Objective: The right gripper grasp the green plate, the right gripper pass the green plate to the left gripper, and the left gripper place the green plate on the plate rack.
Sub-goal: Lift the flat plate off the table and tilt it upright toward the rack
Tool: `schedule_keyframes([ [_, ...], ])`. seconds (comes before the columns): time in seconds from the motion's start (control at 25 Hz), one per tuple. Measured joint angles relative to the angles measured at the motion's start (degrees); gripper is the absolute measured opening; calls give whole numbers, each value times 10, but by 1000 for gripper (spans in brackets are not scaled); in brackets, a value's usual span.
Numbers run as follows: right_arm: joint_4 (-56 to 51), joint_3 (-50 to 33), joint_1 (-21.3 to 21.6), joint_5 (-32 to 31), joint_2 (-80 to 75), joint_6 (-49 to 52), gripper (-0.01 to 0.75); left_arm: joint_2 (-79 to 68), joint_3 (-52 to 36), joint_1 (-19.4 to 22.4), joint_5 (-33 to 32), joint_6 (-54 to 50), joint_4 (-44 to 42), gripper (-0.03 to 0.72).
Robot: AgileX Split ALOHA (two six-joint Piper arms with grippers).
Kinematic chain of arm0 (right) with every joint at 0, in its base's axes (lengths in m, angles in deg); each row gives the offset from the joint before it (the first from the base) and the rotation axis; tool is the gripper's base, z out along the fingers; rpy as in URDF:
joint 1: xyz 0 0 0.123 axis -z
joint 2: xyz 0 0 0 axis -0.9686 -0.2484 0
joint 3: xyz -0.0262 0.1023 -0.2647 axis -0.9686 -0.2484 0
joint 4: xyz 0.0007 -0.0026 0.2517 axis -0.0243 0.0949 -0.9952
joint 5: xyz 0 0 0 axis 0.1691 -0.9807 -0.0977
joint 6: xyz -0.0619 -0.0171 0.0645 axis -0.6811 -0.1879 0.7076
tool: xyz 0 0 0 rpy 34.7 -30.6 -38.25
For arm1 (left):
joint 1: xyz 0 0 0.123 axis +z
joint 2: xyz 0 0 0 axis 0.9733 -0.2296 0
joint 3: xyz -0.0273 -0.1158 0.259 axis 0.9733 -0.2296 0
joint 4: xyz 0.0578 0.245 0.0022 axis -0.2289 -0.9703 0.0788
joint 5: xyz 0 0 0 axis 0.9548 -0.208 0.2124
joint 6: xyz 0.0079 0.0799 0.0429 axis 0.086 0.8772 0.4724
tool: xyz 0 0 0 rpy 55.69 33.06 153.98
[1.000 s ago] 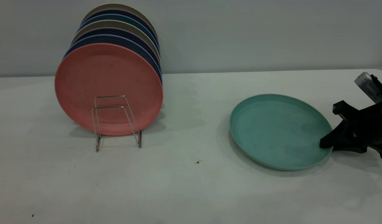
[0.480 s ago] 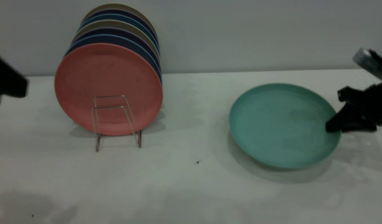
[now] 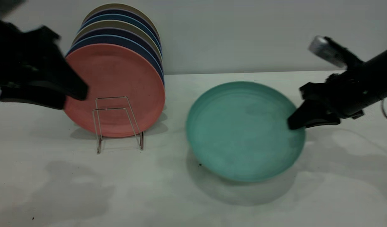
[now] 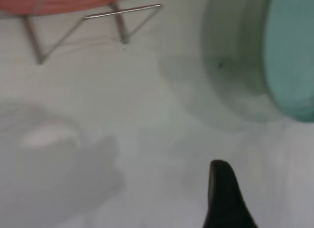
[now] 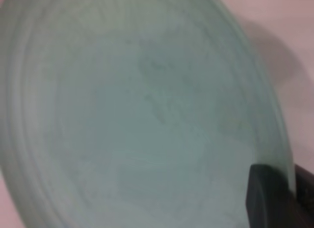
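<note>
From the exterior view, the right gripper (image 3: pixel 294 123) is clamped on the right rim of the green plate (image 3: pixel 243 132), which hangs tilted above the table (image 3: pixel 180 195), its face turned toward the camera and its shadow lying on the surface below. The silver cylinder (image 3: pixel 325 52) sits atop that arm. At the far left, the left gripper (image 3: pixel 72 94) hovers in front of the left edge of the salmon plate (image 3: pixel 117 85); it is a blurred dark mass, partly cut off by the frame edge, and I cannot tell how far its fingers are spread. The plate rack (image 3: pixel 117 123) stands on the table with the salmon plate upright in it and a row of dark blue and beige plates (image 3: pixel 124 30) behind. The green plate is right of the rack, well apart from the left gripper.

The left wrist view shows what the exterior cannot: the table seen from above, the rack's wire feet (image 4: pixel 117 21), the salmon plate's lower edge, and a slice of the green plate (image 4: pixel 294 56) with its shadow. Only one dark fingertip (image 4: pixel 223 193) shows, so the spread remains unclear.

The right wrist view is nearly filled by the green plate's face (image 5: pixel 137 120); one black finger (image 5: pixel 274 198) lies over its rim at the corner, the other hidden behind the plate.
</note>
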Motion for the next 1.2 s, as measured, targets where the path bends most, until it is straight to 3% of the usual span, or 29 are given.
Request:
schedule_keyframes([
  [0.32, -44, -1, -43, -49, 9, 0, 14, -49, 34, -57, 30, 10, 18, 461],
  [0.96, -91, -2, -91, -87, 11, 0, 17, -66, 34, -58, 56, 20, 39, 437],
  [1.2, -154, -2, -108, -179, 11, -26, 19, -66, 34, -58, 61, 29, 61, 433],
])
